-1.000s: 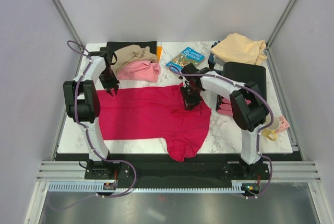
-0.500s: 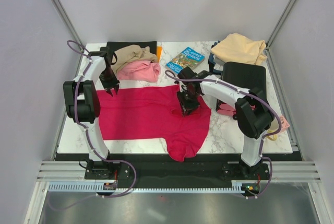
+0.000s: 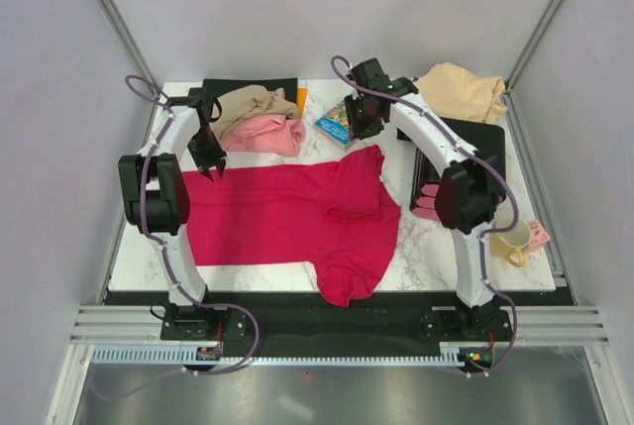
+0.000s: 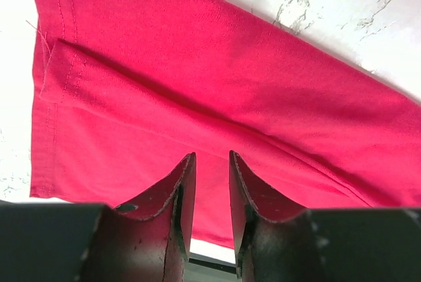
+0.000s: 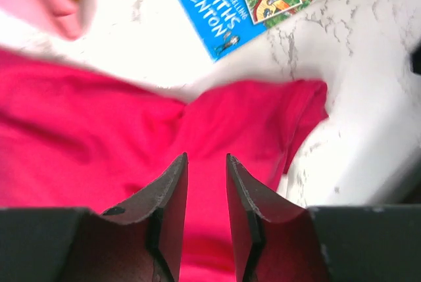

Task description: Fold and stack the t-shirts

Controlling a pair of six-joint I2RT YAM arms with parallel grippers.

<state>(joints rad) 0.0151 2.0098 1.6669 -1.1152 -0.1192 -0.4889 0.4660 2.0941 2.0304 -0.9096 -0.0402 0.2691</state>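
The right tool has lifted off the red shirt to the far edge, above the book, and a sleeve is now drawn out. It stands slightly spread and empty, as does the left tool at the shirt's far-left corner. The red shirt lies flat mid-worktop. The pink shirt, tan shirt and cream shirt sit bunched along the far edge. The red shirt's far side looks folded over already.
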